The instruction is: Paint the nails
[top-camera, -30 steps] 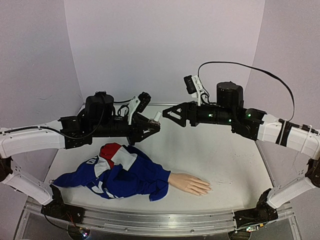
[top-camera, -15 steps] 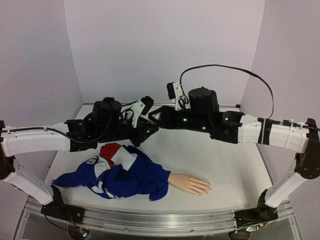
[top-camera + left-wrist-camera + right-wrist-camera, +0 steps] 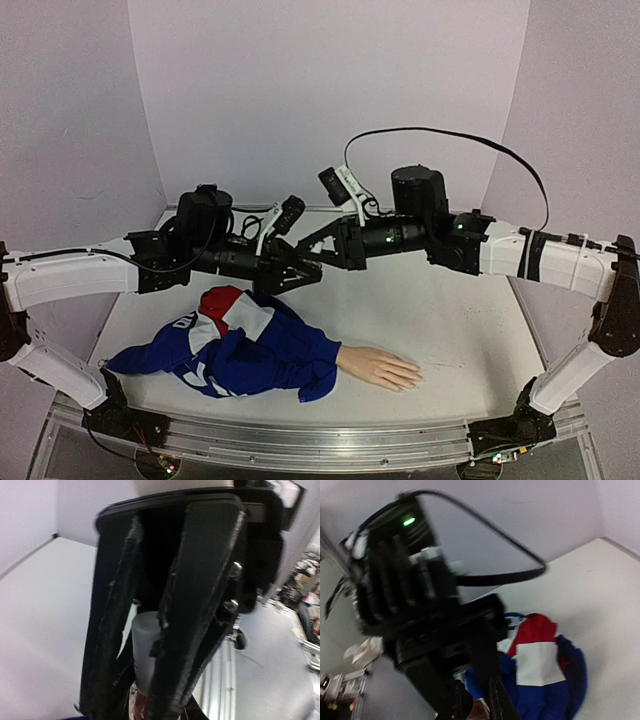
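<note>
The beige mannequin hand lies palm down on the table's near side. Its nails are too small to make out. Its arm is wrapped in a blue, red and white garment. Above the garment, my left gripper is shut on the small pinkish polish bottle. My right gripper meets it tip to tip. In the left wrist view the right gripper's black fingers are pressed against the bottle's pale cap. In the right wrist view, my right gripper has something pinkish between its tips.
The white table is walled by pale lavender panels on three sides. A metal rail runs along the near edge between the arm bases. A black cable loops above the right arm. The garment lies below both grippers.
My right arm has swung left to the left gripper, and its jaws have gone from wide open to shut on the cap. The left arm shifted slightly and keeps its hold.
</note>
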### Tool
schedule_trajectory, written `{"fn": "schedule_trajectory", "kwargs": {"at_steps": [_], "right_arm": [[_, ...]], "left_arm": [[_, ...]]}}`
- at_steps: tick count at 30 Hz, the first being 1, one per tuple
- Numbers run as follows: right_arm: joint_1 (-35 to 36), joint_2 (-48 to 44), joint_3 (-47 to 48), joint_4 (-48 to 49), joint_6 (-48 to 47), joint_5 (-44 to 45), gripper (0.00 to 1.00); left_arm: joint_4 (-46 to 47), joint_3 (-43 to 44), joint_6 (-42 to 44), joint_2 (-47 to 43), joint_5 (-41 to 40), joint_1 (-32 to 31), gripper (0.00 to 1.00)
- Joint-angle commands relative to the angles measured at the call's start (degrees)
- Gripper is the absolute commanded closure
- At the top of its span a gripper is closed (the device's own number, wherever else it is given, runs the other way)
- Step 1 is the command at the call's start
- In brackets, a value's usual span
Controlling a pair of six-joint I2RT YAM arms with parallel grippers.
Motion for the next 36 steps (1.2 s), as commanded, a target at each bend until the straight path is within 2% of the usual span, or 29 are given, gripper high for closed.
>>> {"fn": "schedule_trajectory", "kwargs": {"at_steps": [1, 5, 7, 9, 10, 13, 15, 16, 20, 23, 26, 34, 36], "right_arm": [[1.8, 1.9, 4.4, 2.3, -6.5, -38.3, 1.00], [1.2, 1.1, 3.9, -1.2, -9.4, -37.9, 1.00], [-0.1, -0.3, 3.0, -1.4, -9.6, -33.4, 0.96], [-1.7, -2.4, 1.9, -1.8, -8.6, -23.9, 0.69], [-2.5, -3.9, 1.0, -2.0, -7.7, -17.6, 0.63], [-4.4, -9.0, -2.6, -2.4, -4.7, 1.6, 0.34], [-4.4, -12.6, -4.5, -3.4, -2.6, 13.0, 0.19], [-4.5, -13.8, -5.3, -3.7, -1.5, 16.3, 0.16], [-4.4, -14.8, -5.9, -3.9, 5.2, 21.0, 0.15], [-2.4, -12.8, -3.9, -3.3, 9.1, 22.4, 0.19], [1.6, -9.5, -0.7, -3.4, 10.3, 27.3, 0.22], [4.2, -1.3, 5.9, -2.0, 13.6, 28.8, 0.43], [4.4, -0.1, 6.8, -2.0, 13.8, 28.7, 0.55]], "left_arm": [[3.7, 4.7, 2.2, -1.4, 36.3, -1.7, 1.00], [3.7, 4.7, 4.7, -2.9, 36.1, -1.6, 1.00], [3.8, 4.7, 5.9, -2.6, 34.0, -1.6, 1.00], [3.7, 4.6, 5.3, -2.4, 27.6, -1.6, 1.00], [3.7, 4.4, 4.6, -2.4, 23.0, -1.6, 1.00], [3.7, 2.9, 4.5, -3.1, 8.5, -1.8, 1.00], [3.5, 1.8, 5.2, -3.5, -3.3, -2.2, 1.00], [3.4, 1.3, 5.6, -3.7, -8.4, -2.5, 1.00], [3.5, 0.3, 5.0, -4.2, -20.9, -2.9, 1.00], [3.4, 0.3, 4.7, -3.7, -25.4, -3.5, 1.00], [3.4, 1.0, 4.5, -2.9, -27.8, -4.0, 1.00], [3.4, 1.1, 4.5, -2.5, -27.8, -5.0, 1.00], [3.3, 1.0, 2.9, -2.7, -27.7, -5.2, 1.00]]}}
